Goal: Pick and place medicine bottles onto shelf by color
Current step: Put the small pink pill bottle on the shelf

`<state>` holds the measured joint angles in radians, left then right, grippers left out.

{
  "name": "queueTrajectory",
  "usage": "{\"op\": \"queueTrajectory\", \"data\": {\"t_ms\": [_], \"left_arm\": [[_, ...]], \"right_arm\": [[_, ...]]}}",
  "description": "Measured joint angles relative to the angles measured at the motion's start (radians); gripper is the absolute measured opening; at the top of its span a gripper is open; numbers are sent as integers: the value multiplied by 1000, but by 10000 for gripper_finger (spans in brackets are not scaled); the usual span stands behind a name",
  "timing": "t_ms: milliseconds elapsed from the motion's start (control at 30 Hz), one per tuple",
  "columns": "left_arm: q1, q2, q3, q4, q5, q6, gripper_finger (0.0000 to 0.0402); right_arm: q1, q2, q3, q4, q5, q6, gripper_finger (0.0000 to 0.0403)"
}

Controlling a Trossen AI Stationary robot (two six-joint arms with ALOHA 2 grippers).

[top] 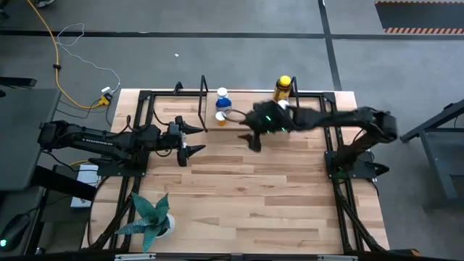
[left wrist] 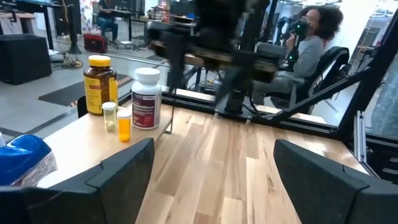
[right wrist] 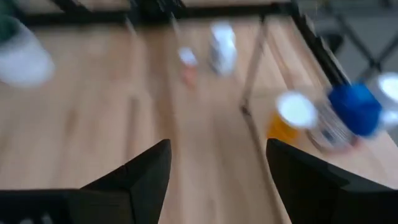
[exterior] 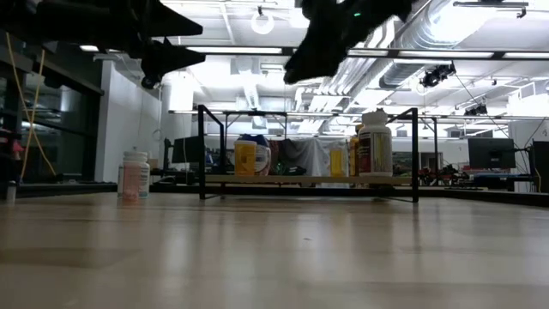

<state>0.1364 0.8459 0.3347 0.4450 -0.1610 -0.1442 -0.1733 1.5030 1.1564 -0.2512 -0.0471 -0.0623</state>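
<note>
The shelf [exterior: 309,179] stands at the table's far edge. On it in the low view are a yellow bottle and a blue-capped bottle [exterior: 250,156] and a white bottle [exterior: 375,144]. The high view shows the blue-capped bottle [top: 222,97], an orange white-capped one [top: 221,116] and an amber yellow-capped one [top: 283,88]. The left wrist view shows the amber bottle [left wrist: 99,84], the white bottle [left wrist: 146,98] and two tiny vials [left wrist: 123,124]. My left gripper [top: 194,138] is open and empty. My right gripper [top: 254,141] is open and empty, raised in front of the shelf.
A white bottle and a small orange-pink vial stand on the table left of the shelf. A potted green plant [top: 151,217] stands at the near left corner. A person [left wrist: 308,46] sits beyond the table. Bare tabletop [top: 254,188] lies in front of the shelf.
</note>
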Motion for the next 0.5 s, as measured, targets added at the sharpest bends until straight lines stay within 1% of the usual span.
{"op": "queueTrajectory", "data": {"t_ms": [67,133,233,367,433,500], "left_arm": [[0,0,0,-4,0,6,321],[0,0,0,-8,0,5,321],[0,0,0,-14,1,6,321],[0,0,0,-24,1,17,321],[0,0,0,-24,2,31,321],[0,0,0,-25,3,43,321]], "right_arm": [[51,-67,-143,201,15,32,255],[97,-118,-265,386,53,69,255],[144,-162,-395,592,108,129,255],[176,-176,-495,747,126,129,255],[183,-175,-509,776,126,89,255],[183,-175,-509,786,126,84,255]]}}
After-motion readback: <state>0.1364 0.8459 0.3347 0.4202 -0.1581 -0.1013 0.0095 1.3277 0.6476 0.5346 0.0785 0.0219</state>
